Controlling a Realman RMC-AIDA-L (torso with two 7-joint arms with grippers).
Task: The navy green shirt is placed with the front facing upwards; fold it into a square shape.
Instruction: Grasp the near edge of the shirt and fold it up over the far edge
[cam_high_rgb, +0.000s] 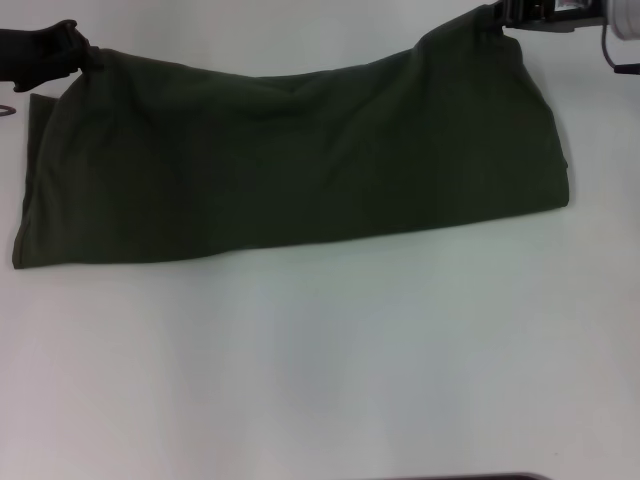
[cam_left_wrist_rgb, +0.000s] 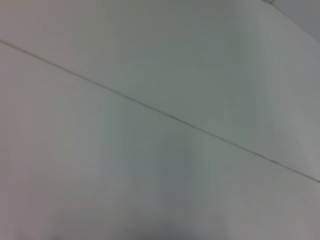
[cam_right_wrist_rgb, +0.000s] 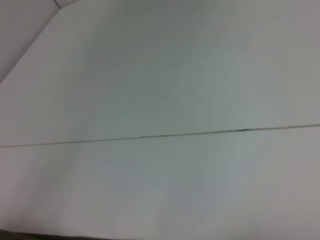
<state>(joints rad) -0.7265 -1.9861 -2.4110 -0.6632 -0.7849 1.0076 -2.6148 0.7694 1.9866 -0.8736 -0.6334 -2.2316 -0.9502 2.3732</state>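
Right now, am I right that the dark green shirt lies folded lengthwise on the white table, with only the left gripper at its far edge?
Not quite: both grippers are at the shirt's far edge. The head view shows the left gripper at one far corner and the right gripper at the other. The shirt does lie folded lengthwise on the white table.

A bare, staged workspace here, more a robot test bench or lab than anyone's home. A plain white table (cam_high_rgb: 330, 370) fills the head view edge to edge, with no household clutter on it. Both wrist views show only that same white surface, crossed by a thin dark seam (cam_left_wrist_rgb: 165, 115). Black robot arm hardware pokes in at the far corners.
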